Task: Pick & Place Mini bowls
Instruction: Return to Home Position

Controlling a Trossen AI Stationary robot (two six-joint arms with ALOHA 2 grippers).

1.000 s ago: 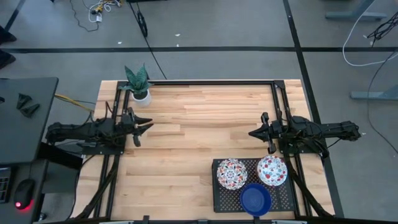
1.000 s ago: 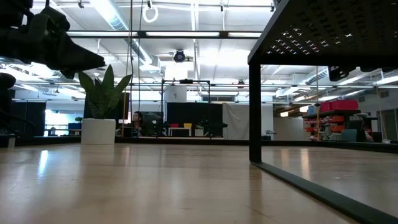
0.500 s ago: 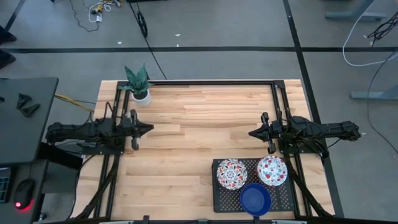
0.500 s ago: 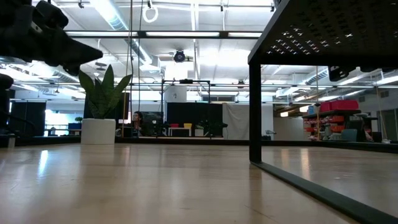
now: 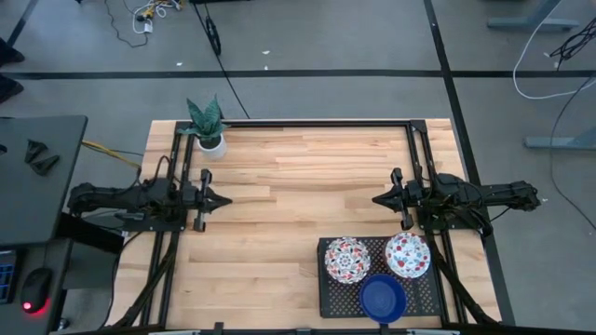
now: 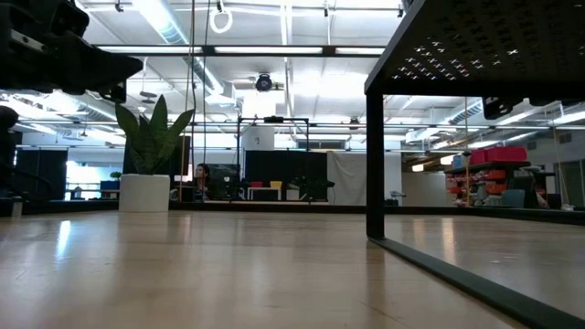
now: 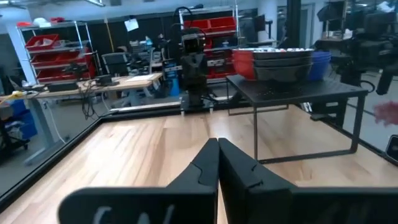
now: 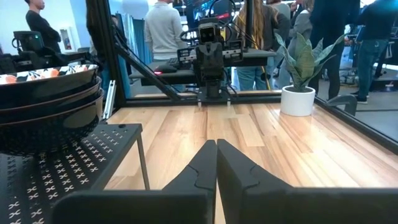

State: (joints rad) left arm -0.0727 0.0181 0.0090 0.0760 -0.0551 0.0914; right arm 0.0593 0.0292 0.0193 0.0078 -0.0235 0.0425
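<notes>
Black shelf (image 5: 333,298) holds two patterned bowl stacks (image 5: 347,259), one blue stack (image 5: 383,299).

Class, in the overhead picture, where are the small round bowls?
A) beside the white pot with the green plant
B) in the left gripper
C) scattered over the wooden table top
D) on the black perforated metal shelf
D: the white floral-patterned bowls and the glossy cobalt blue bowl all sit on the black perforated metal shelf by the right arm; the left gripper is shut and empty.
</notes>
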